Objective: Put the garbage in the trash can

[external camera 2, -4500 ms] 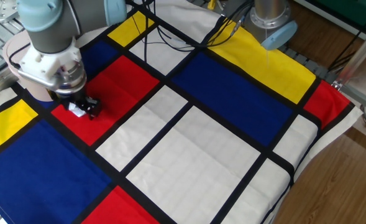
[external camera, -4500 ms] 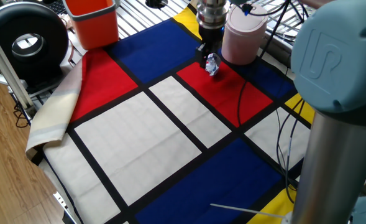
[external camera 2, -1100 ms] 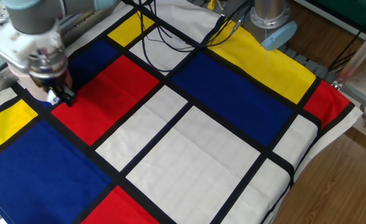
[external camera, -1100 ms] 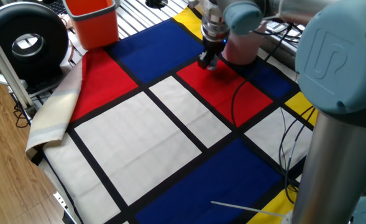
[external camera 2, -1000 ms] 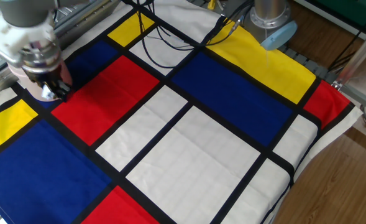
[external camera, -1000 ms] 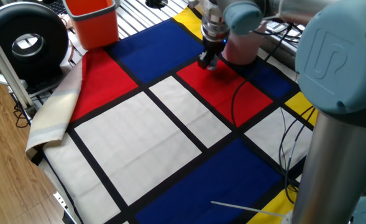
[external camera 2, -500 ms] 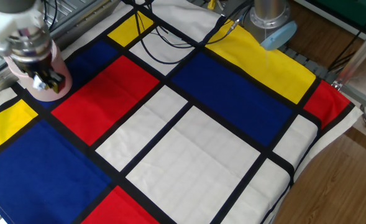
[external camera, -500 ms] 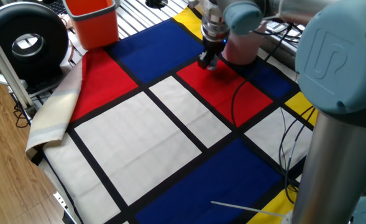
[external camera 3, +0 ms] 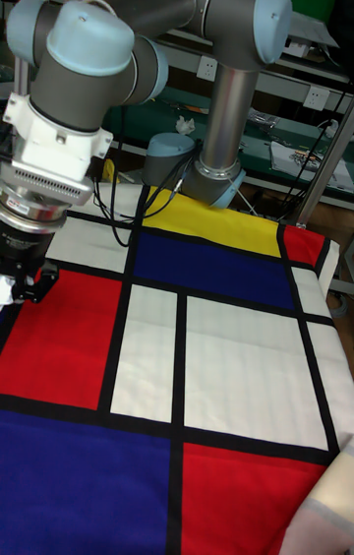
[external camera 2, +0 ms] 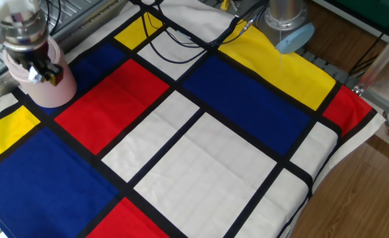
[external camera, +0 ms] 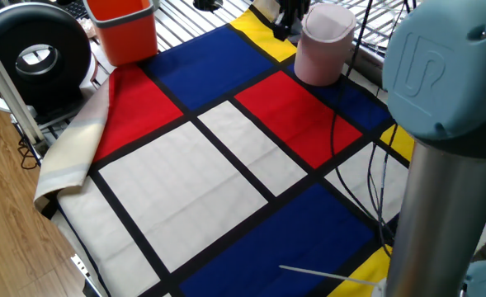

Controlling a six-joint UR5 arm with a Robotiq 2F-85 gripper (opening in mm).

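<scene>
Tablecloth [external camera: 185,173]; garbage [external camera 2: 33,77] half-hidden in tool [external camera 2: 41,71].

Bench cloth [external camera: 226,173] looks like matt woven fabric w/ red, blue, white & yellow panels, its pale underside folded over at one edge; the floor [external camera: 3,239] beside it is wood-grain plank w/ a slight sheen. Trash can [external camera: 323,45] reads as smooth pale pink plastic, semi-matt, and the orange bin [external camera: 125,29] as smooth plastic too. Arm [external camera 3: 197,14] has matt grey shells w/ glossier light-blue plastic caps, and its upright column [external camera: 441,214] looks like brushed metal.
</scene>
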